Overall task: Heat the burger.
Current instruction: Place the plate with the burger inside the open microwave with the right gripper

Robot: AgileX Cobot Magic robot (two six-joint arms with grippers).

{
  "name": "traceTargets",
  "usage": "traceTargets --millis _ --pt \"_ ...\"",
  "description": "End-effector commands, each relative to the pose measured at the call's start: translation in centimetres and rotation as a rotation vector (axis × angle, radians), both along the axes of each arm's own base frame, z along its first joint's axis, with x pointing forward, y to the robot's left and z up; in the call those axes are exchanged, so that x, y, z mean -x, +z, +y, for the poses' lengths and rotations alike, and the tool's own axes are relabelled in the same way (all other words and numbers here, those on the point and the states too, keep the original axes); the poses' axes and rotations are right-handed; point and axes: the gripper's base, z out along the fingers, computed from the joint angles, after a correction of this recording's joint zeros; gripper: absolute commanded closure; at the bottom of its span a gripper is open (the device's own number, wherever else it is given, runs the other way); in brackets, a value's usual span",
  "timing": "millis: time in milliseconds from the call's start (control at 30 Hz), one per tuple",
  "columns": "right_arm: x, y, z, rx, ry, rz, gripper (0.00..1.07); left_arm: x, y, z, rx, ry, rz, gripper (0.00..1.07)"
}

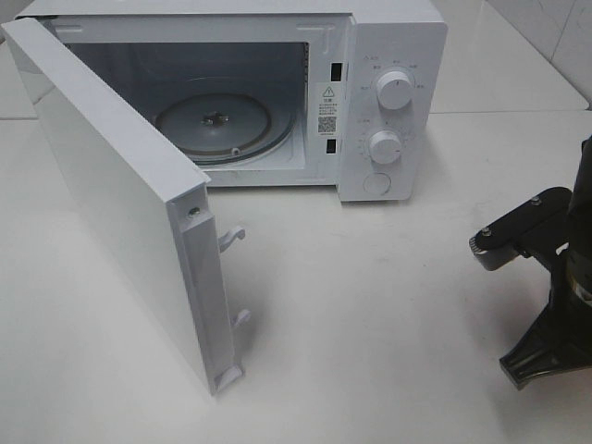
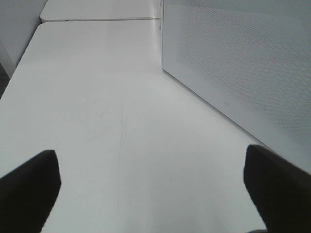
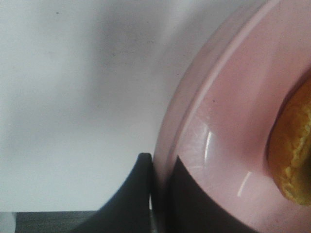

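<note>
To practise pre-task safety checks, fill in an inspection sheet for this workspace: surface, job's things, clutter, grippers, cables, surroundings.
Surface: white table, smooth and glossy.
Job's things: burger on a pink plate, with only the bun's edge showing in the right wrist view; microwave with its door swung open and nothing on its glass turntable.
Clutter: nothing seen.
Grippers: left gripper open over the table, holding nothing; right gripper shut on the pink plate's rim.
Cables: nothing seen.
Surroundings: what looks like a tiled wall behind the table.
</note>
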Motion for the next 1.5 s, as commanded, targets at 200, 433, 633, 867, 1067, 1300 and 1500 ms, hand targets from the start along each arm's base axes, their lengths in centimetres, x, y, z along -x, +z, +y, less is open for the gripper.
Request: traceTargets --millis 200,433,633,867,1067,1300,1500 --pt "1.8 1.5 0.7 0.108 0.112 -0.003 1.07 0.2 0.0 0.0 0.007 0.002 -0.029 0.12" --pt "3.2 1.8 2.1 0.141 0.214 0.002 1.07 0.2 0.0 0.0 0.007 0.002 -0.029 0.12" --pt "4.2 1.9 3.1 0.161 0.301 0.006 1.07 0.2 0.0 0.0 0.007 0.002 -0.029 0.12" --pt "5.6 2.0 4.3 0.185 0.405 0.007 1.07 0.2 0.0 0.0 0.007 0.002 -0.029 0.12" --pt "6.5 2.0 5.2 0.194 0.503 0.014 1.07 0.2 0.0 0.0 0.007 0.002 -0.029 0.12" --pt "7.2 2.0 5.9 0.210 0.618 0.020 1.07 0.2 0.0 0.0 0.007 0.002 -0.029 0.12" --pt "6.7 2.1 6.2 0.229 0.713 -0.006 1.07 0.2 0.0 0.0 0.007 0.002 -0.029 0.12"
